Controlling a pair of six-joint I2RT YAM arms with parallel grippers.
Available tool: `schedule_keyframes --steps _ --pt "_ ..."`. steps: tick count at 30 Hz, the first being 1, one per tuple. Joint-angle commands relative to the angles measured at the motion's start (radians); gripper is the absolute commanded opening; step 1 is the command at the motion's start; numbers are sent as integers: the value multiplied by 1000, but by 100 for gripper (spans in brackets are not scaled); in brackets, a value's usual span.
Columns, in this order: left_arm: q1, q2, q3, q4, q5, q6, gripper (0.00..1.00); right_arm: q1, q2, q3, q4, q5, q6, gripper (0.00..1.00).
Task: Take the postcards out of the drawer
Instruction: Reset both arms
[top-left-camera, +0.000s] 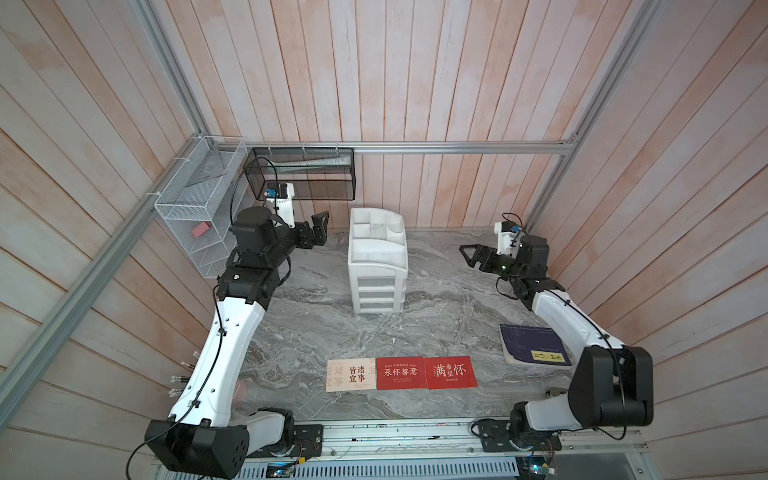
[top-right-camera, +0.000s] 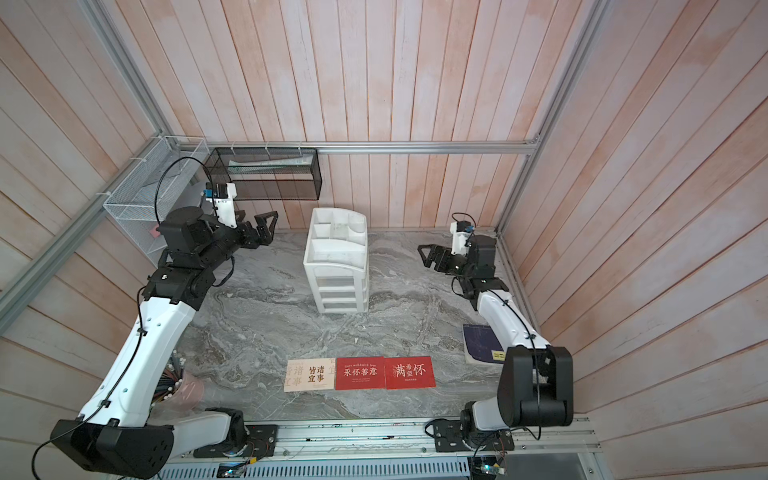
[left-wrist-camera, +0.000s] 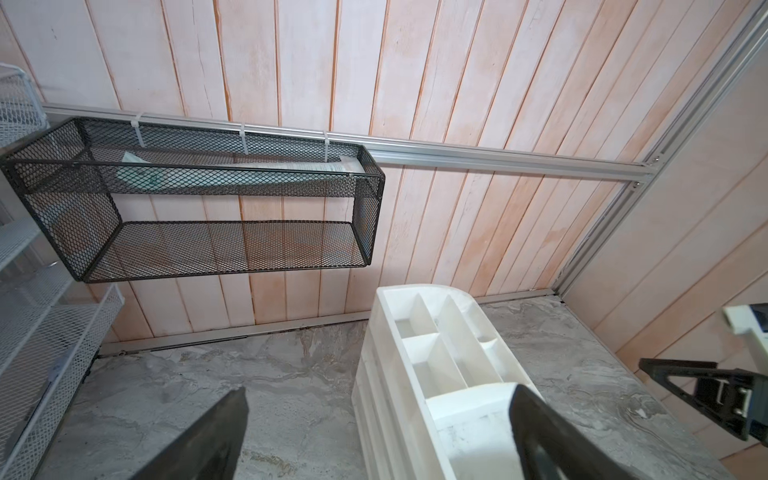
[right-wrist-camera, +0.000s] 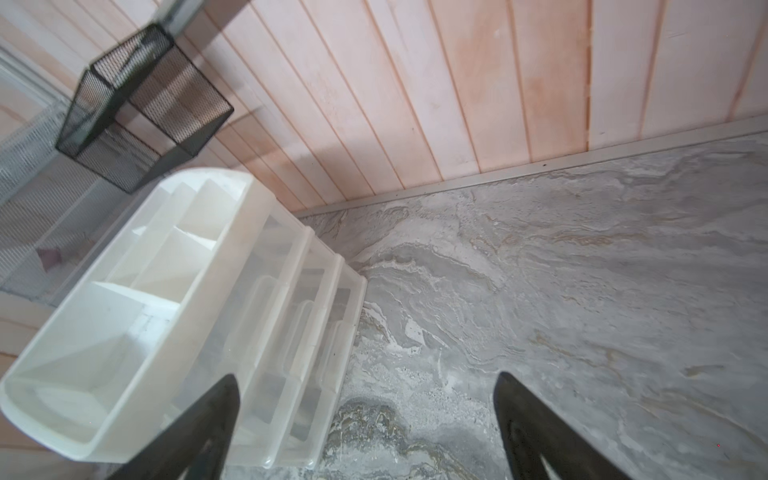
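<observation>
Marble-grey bench (top-left-camera: 436, 291) carries everything. White drawers (top-left-camera: 376, 266) stand shut between the two hands, just beside the left hand (top-left-camera: 320, 228) and near the right hand (top-left-camera: 467, 255). Both hands gape wide and hold nothing. Navy booklet (top-left-camera: 532, 345) lies in front of the right hand, partly under the right arm (top-left-camera: 569, 328). Three postcards (top-left-camera: 401, 372) lie in a touching row well in front of both hands, out of the drawers, so the job looks finished. Likely trouble: a swinging hand tips the light drawers, or a lowering arm sweeps the loose postcards askew.
</observation>
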Motion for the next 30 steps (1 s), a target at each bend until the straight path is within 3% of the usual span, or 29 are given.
schedule_keyframes --steps 1,8,12,16,22,30 --pt "3 -16 12 -41 -39 -8 100 -56 -88 -54 55 -26 -4 98" --pt "4 -12 -44 -35 -150 -78 100 -126 -180 -106 14 134 -18 98" --pt "6 8 -135 28 -251 -73 100 -128 -181 -129 10 320 -22 98" --pt "30 26 -309 164 -340 -53 100 -126 -226 -307 231 502 -27 98" --pt "114 50 -582 440 -348 -75 100 -126 -257 -643 744 598 -131 98" --pt "211 141 -827 785 -306 -68 100 -123 -137 -716 891 598 -170 98"
